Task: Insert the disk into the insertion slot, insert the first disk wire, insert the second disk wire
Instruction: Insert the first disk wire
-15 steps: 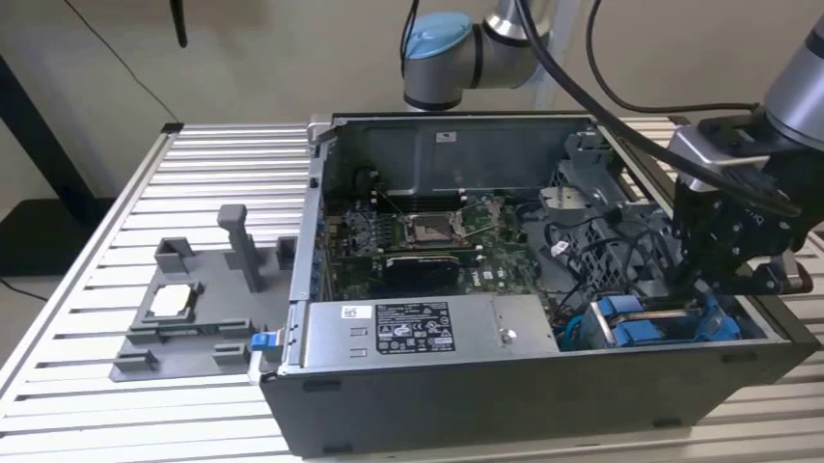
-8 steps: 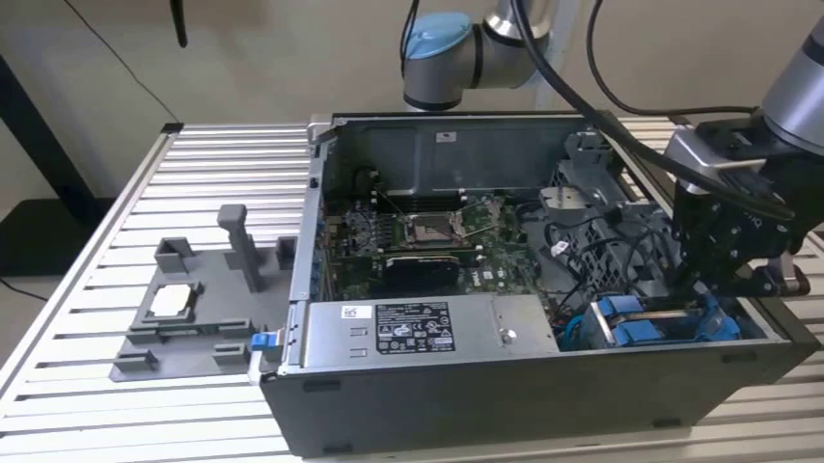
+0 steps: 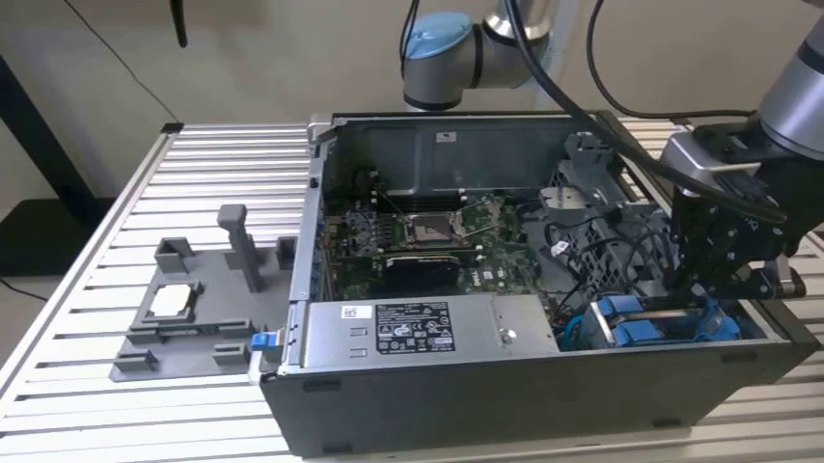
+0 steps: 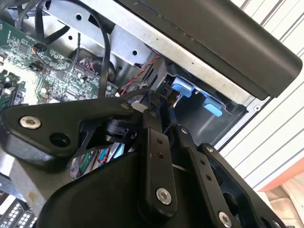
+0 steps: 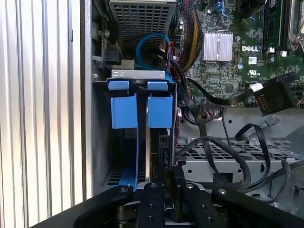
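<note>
The disk (image 5: 154, 152) is pinched by the gripper (image 5: 169, 183), inside the insertion slot (image 5: 99, 142). Step one is judged finished; the gripper can let go.

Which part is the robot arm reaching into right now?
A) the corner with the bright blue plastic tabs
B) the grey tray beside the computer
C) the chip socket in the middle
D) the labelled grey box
A: in the exterior view the gripper hangs right over the blue plastic tabs, in the corner of the case on the exterior view's right.
</note>
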Tool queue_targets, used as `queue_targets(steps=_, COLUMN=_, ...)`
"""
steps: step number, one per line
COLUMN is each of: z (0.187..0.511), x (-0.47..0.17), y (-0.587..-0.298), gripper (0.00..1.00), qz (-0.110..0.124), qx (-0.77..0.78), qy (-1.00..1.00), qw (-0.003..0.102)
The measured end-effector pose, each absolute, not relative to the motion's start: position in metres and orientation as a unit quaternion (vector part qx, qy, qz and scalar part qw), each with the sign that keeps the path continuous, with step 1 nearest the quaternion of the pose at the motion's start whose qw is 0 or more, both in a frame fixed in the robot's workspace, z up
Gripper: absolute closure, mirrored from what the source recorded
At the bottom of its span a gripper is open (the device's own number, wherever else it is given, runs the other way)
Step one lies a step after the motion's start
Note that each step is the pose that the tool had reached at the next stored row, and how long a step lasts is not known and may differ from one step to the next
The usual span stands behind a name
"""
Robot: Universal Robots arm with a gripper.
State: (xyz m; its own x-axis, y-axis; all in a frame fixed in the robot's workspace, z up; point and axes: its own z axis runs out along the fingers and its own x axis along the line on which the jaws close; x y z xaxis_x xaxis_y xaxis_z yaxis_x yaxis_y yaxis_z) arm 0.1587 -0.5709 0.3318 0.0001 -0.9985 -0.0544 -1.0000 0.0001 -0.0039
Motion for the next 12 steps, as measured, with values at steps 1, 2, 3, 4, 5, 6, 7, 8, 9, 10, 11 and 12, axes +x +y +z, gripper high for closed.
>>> queue_targets(steps=1, z=0.332, x=0.159, y=-0.571, gripper=0.80, qz=0.018, qx=-0.707, qy=0.707, qw=0.021)
queue_targets(steps=2, z=0.334, x=0.159, y=-0.571, gripper=0.80, qz=0.019, qx=-0.707, qy=0.707, qw=0.022)
queue_targets(steps=3, z=0.336, x=0.159, y=-0.571, gripper=0.73, qz=0.020, qx=-0.707, qy=0.707, qw=0.022)
queue_targets(steps=4, z=0.338, x=0.159, y=-0.571, gripper=0.73, qz=0.020, qx=-0.707, qy=0.707, qw=0.022)
queue_targets(steps=5, z=0.341, x=0.159, y=-0.571, gripper=0.73, qz=0.020, qx=-0.707, qy=0.707, qw=0.022)
queue_targets(steps=6, z=0.343, x=0.159, y=-0.571, gripper=0.73, qz=0.020, qx=-0.707, qy=0.707, qw=0.023)
queue_targets(steps=7, z=0.346, x=0.159, y=-0.571, gripper=0.73, qz=0.020, qx=-0.707, qy=0.707, qw=0.023)
queue_targets(steps=8, z=0.348, x=0.159, y=-0.571, gripper=0.73, qz=0.020, qx=-0.707, qy=0.707, qw=0.023)
queue_targets(steps=9, z=0.351, x=0.159, y=-0.571, gripper=0.73, qz=0.020, qx=-0.707, qy=0.707, qw=0.023)
queue_targets(steps=10, z=0.355, x=0.159, y=-0.571, gripper=0.73, qz=0.020, qx=-0.707, qy=0.707, qw=0.023)
queue_targets(steps=11, z=0.358, x=0.159, y=-0.571, gripper=0.73, qz=0.020, qx=-0.707, qy=0.707, qw=0.023)
queue_targets(steps=12, z=0.361, x=0.159, y=-0.571, gripper=0.73, qz=0.020, qx=-0.707, qy=0.707, qw=0.023)
